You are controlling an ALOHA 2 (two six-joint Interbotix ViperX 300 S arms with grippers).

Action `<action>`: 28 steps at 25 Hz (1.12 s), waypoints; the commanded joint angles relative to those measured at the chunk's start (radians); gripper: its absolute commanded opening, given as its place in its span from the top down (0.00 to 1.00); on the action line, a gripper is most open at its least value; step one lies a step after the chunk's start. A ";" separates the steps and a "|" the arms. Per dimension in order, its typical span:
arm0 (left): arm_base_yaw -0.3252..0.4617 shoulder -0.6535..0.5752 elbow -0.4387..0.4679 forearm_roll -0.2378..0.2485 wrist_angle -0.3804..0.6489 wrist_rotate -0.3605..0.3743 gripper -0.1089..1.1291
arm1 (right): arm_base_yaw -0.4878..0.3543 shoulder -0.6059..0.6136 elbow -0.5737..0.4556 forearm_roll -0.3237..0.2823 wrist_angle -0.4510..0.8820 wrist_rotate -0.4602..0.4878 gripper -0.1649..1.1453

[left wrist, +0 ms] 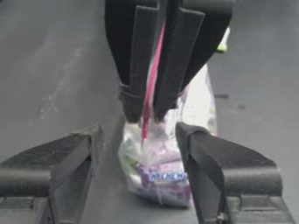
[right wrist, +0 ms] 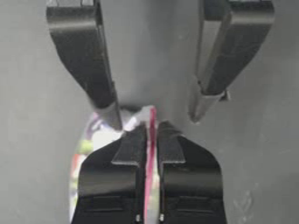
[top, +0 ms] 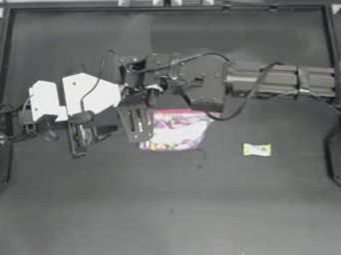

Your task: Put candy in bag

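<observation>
While the right gripper [right wrist: 151, 131] pinches the bag [top: 174, 130] strip to hold it up, the left gripper [left wrist: 137, 144] is spread at the mouth — candy [top: 257, 149] lies on the table [top: 200, 214], right of bag.

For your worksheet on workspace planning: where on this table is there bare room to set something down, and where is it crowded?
Free: the whole stretch of table below the bag and the candy, and the strip above the arms. Crowded: the middle left, where the right gripper, shut on the bag's pink strip, meets the open left gripper.
</observation>
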 commanded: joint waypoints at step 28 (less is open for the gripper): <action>0.000 -0.006 -0.025 0.002 0.025 0.000 0.39 | 0.002 -0.017 -0.041 0.002 0.006 -0.003 0.65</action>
